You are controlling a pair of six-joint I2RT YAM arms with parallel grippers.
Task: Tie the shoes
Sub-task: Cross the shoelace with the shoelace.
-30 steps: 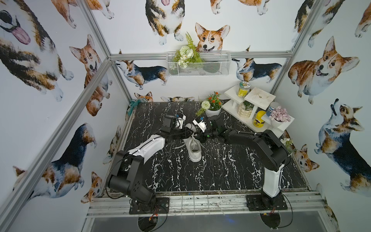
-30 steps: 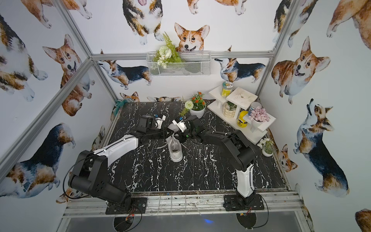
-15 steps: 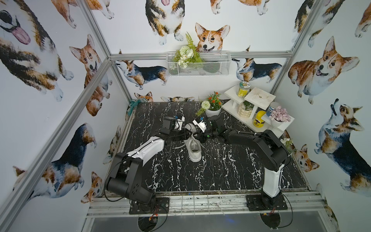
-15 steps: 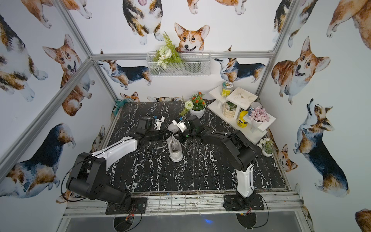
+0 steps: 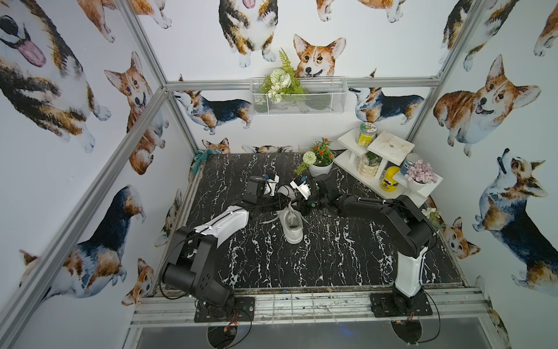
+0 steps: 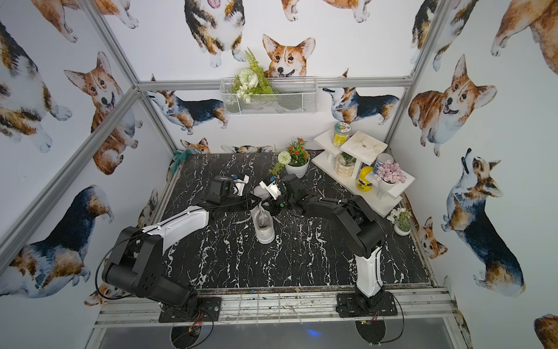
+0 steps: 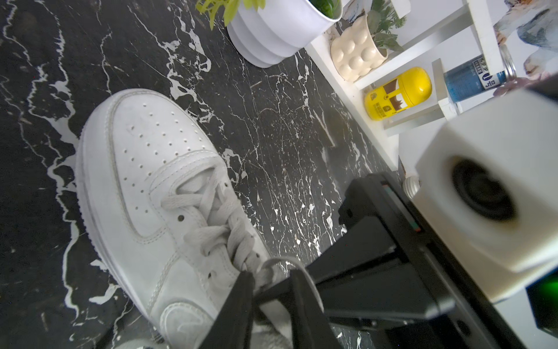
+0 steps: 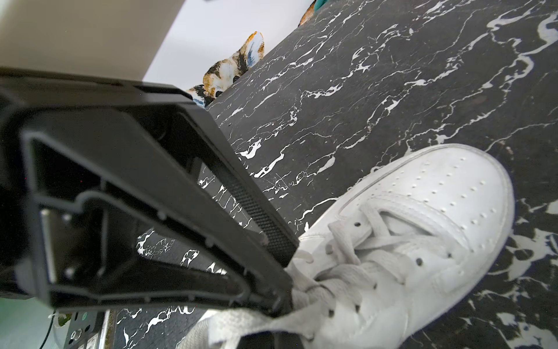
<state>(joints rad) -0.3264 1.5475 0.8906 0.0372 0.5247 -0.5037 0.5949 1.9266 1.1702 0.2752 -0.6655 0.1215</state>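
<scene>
Top views, shoe: the white sneaker stands on its sole near the middle of the black marbled table, heel toward the arm bases.
Top views, loose end: one white lace end lies on the table just beside the sneaker, on the left arm's side.
Top views, claws: the left gripper and right gripper meet over the laced part of the sneaker. Their jaws are too small to read here.
Left wrist, shoe: sole flat on the table, toe cap perforated, laces crossed through the eyelets.
Left wrist, left claw: the left gripper has its black fingers slightly apart, with a grey-white lace loop in the gap. Whether they press on it cannot be told.
Left wrist, surroundings: a white plant pot stands beyond the toe; a yellow can sits on the white shelf.
Right wrist, right claw: the right gripper has its fingers brought together, pinching a flat lace strand at the top eyelets.
Right wrist, shoe: the toe points away from the claw.
</scene>
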